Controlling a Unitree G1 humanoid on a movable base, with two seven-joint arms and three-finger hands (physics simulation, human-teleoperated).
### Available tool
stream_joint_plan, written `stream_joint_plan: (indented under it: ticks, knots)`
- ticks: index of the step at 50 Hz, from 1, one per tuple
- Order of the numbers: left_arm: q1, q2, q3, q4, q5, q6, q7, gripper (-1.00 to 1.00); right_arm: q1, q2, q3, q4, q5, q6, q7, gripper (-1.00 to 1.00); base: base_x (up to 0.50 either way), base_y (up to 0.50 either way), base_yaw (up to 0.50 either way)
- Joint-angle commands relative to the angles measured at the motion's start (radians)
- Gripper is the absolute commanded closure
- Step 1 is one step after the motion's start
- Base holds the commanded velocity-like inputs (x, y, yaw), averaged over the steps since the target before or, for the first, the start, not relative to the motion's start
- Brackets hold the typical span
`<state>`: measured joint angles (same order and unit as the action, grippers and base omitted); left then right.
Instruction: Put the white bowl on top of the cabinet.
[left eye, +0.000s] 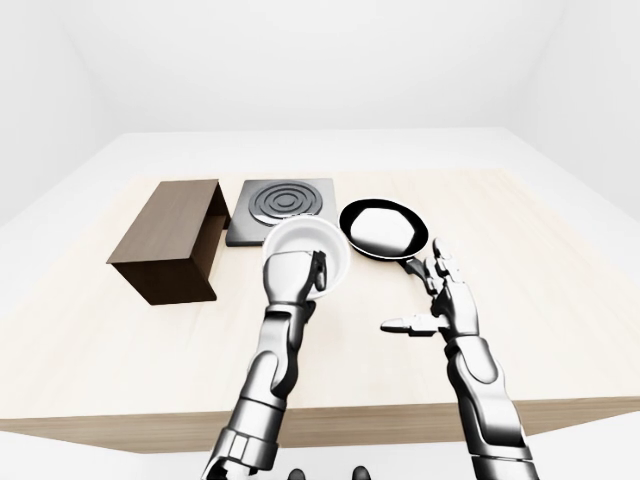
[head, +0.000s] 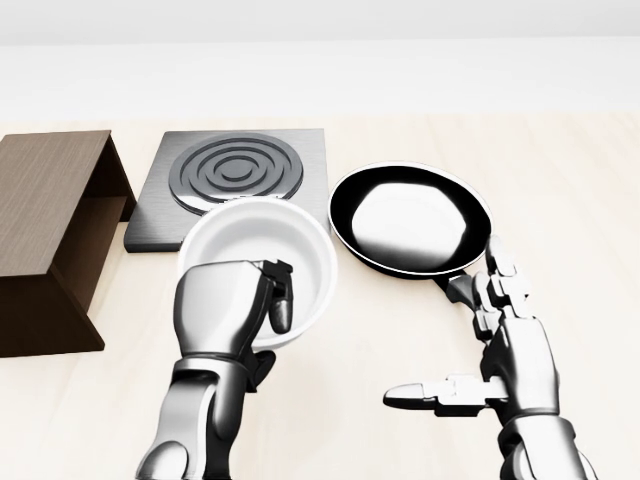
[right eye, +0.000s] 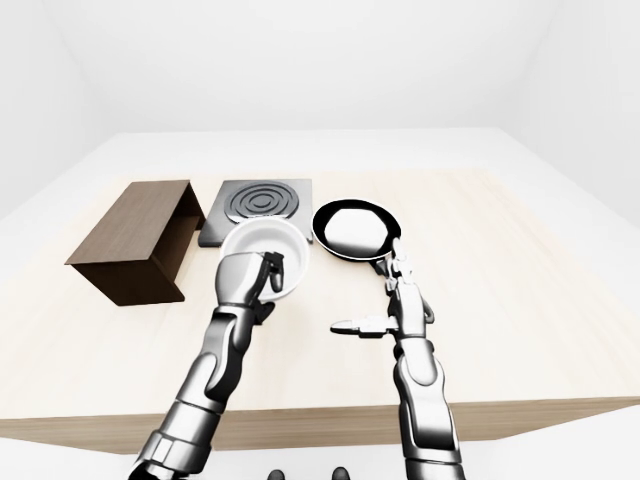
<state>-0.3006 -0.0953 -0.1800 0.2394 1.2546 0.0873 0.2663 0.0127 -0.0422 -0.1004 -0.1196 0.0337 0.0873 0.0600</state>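
Observation:
My left hand (head: 250, 305) is shut on the near rim of the white bowl (head: 275, 255) and holds it lifted above the wooden table, in the middle of the head view. The bowl overlaps the lower edge of the stove plate in the picture. The dark wooden cabinet (head: 45, 215) stands at the left edge, its open side facing right; in the left-eye view the cabinet (left eye: 170, 235) is left of the bowl (left eye: 315, 250). My right hand (head: 470, 350) hovers open at lower right, fingers spread, holding nothing.
A grey stove plate (head: 235, 180) with concentric rings lies above the bowl. A black frying pan (head: 410, 215) sits to its right, handle pointing down toward my right hand. The light wooden table (left eye: 560, 280) extends to the right.

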Motion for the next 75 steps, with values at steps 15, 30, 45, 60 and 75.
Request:
stream_joint_plan:
  ticks: [15,30,45,60,75]
  knots:
    - [-0.217,0.122,0.143,-0.207,-0.018,0.0,-0.223,1.0,0.001,0.007,0.019,0.011,-0.02,0.0,-0.008,-1.0,0.0,0.0,0.0]
    - [-0.281,0.174,0.179,-0.239,-0.046,0.0,-0.269,1.0,0.002,0.007,0.021,0.016,-0.025,0.0,-0.013,-1.0,0.0,0.0,0.0]
    - [-0.392,0.282,0.245,-0.15,-0.169,0.0,-0.246,1.0,-0.011,0.009,0.033,0.056,-0.04,-0.015,-0.019,-1.0,0.0,0.0,0.0]
    - [-0.46,0.379,0.292,-0.089,-0.253,0.0,-0.226,1.0,-0.007,0.009,0.034,0.052,-0.043,-0.016,-0.023,-1.0,0.0,0.0,0.0]
    - [-0.544,0.474,0.344,0.103,-0.48,0.0,-0.06,1.0,-0.003,0.012,0.036,0.05,-0.052,-0.023,-0.033,-1.0,0.0,0.0,0.0]
